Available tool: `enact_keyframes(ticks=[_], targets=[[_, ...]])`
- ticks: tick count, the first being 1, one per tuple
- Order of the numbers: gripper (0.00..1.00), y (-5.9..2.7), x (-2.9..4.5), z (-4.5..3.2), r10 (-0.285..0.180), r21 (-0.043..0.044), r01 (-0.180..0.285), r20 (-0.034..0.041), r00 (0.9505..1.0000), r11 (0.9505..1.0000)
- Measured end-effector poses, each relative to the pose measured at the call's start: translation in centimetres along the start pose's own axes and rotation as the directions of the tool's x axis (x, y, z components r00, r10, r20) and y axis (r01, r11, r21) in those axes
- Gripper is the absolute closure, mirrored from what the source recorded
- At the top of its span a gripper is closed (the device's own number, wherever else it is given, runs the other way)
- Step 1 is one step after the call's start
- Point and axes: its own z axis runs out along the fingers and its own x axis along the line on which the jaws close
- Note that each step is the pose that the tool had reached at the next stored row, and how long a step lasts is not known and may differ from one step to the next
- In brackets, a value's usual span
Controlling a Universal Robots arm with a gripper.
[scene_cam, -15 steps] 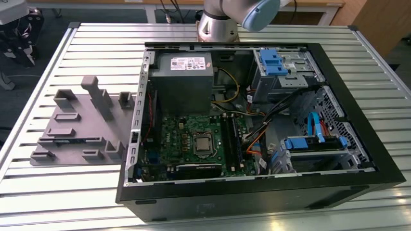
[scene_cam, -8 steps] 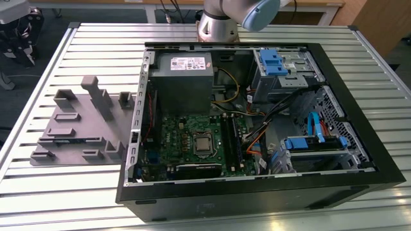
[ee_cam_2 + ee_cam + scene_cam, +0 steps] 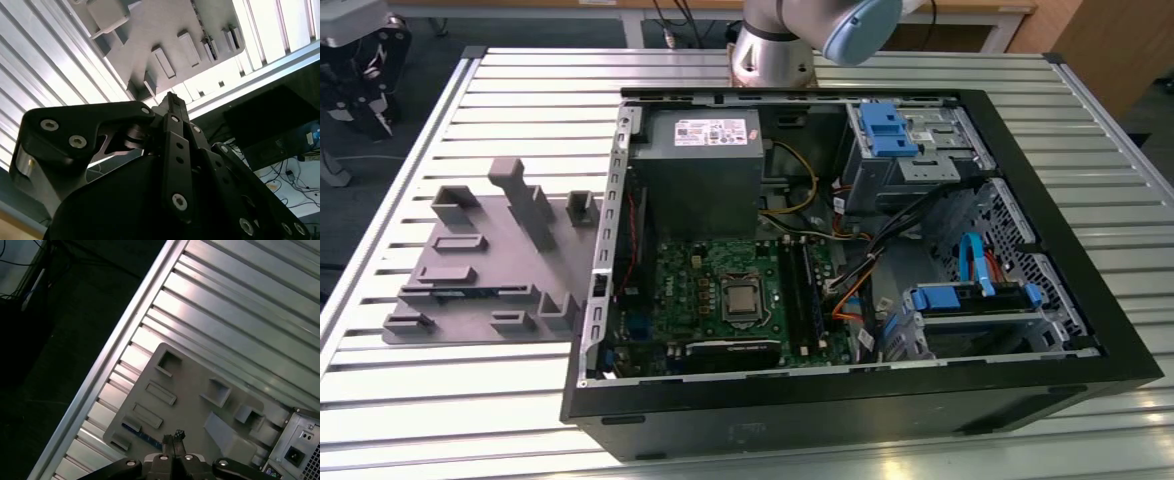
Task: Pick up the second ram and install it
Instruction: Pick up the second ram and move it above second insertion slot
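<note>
The gripper [image 3: 174, 435] hovered over the grey tray [image 3: 494, 265] with its fingers pressed together, pinching nothing. The second ram [image 3: 464, 293] lay slotted in that tray, at nine o'clock from the computer case [image 3: 854, 405] in the exterior view.

Silver bench [image 3: 440, 400], ribbed with parallel slats. Plain matte grey tray [image 3: 480, 250] holding the dark blue-green second ram [image 3: 144, 436]. Black computer case [image 3: 854, 415], green motherboard [image 3: 707, 290], bright blue drive brackets [image 3: 894, 130]. Black pincer [image 3: 173, 436].

Slatted metal table [image 3: 480, 400] carries grey tray [image 3: 467, 270], open computer case [image 3: 854, 410], arm base [image 3: 771, 60].
</note>
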Motion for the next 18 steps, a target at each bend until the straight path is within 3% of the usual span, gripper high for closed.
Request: enact_keyframes(ticks=[8, 18], targets=[[0.89, 0.0, 0.01, 0.0, -0.061, 0.0014, 0.061, -0.0025, 0.9982, 0.9982], [0.89, 0.01, 0.01, 0.0, -0.128, 0.0028, 0.128, -0.0053, 0.9918, 0.9918]])
